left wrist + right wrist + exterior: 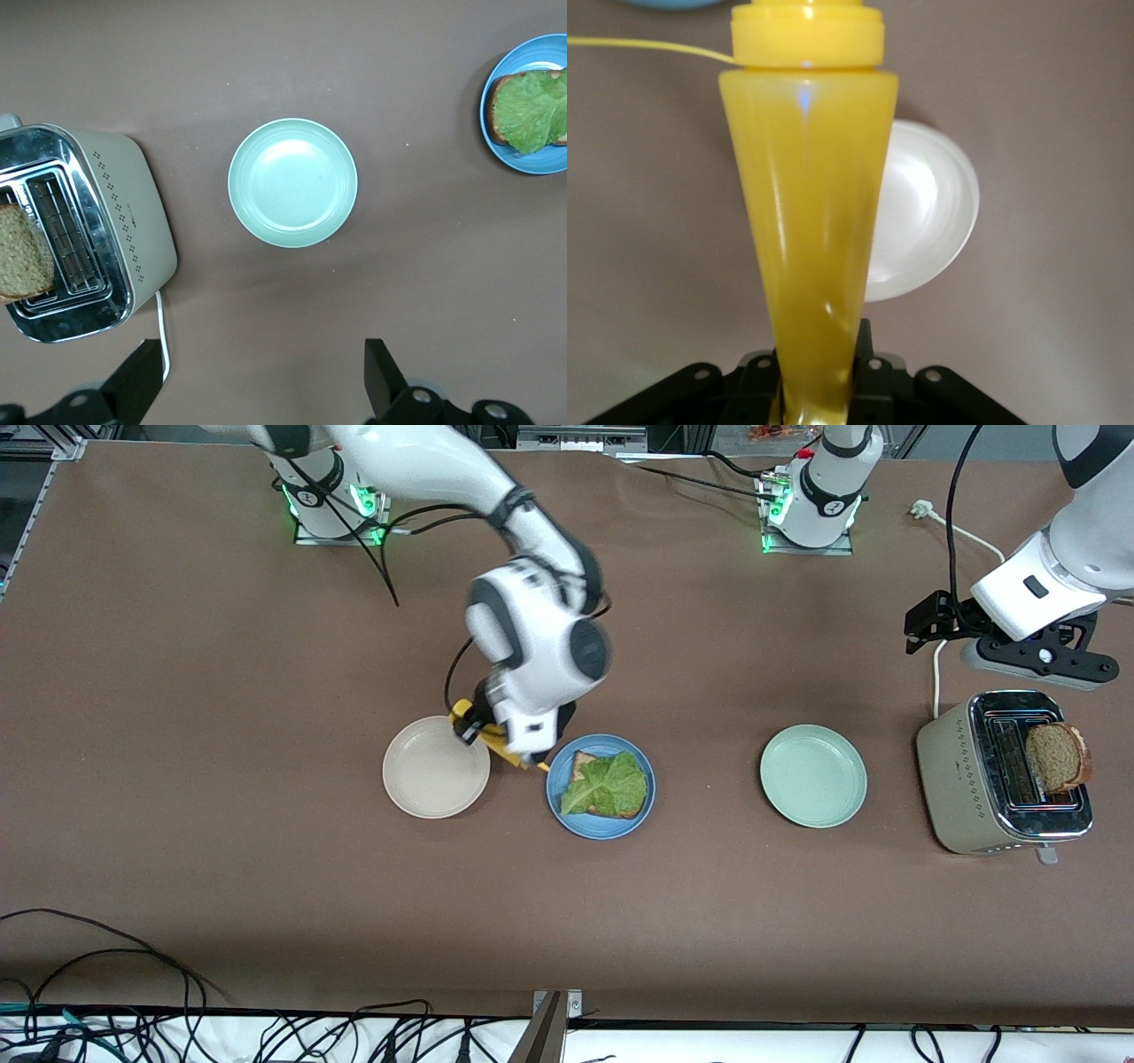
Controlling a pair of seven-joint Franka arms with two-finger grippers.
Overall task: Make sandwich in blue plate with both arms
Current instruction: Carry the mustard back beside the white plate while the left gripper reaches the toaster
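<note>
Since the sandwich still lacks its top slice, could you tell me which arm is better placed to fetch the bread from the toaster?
Left. The left gripper hangs open high over the table near the toaster holding the bread slice, while the right gripper is busy holding a yellow bottle beside the blue plate.

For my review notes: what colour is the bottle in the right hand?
Yellow bottle, clearest in the right wrist view.

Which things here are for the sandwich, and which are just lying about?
For the job:
blue plate
bread slice with lettuce on it
second slice in the toaster
yellow bottle, held by the right gripper
left gripper, open, over the table by the toaster

Just lying about:
beige plate
mint-green plate
</note>
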